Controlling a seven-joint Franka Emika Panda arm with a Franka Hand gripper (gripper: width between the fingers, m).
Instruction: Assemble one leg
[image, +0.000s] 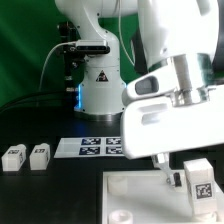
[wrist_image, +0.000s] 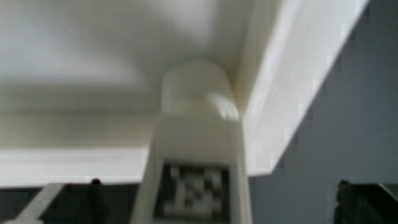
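While upright, leg (wrist_image: 192, 150) inside wide-apart gripper (wrist_image: 199, 205)

The large white square panel (image: 135, 192) lies on the black table (image: 45, 195) under the tool; the marker board (image: 98, 147) lies beyond.

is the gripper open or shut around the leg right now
Open. In the wrist view the dark fingertips stand wide apart on either side of the leg, which stands against the white panel, neither one touching it.

Robotics lab: white arm base (image: 100, 85) on black table (image: 40, 185), marker board (image: 100, 147), green backdrop (image: 25, 50).
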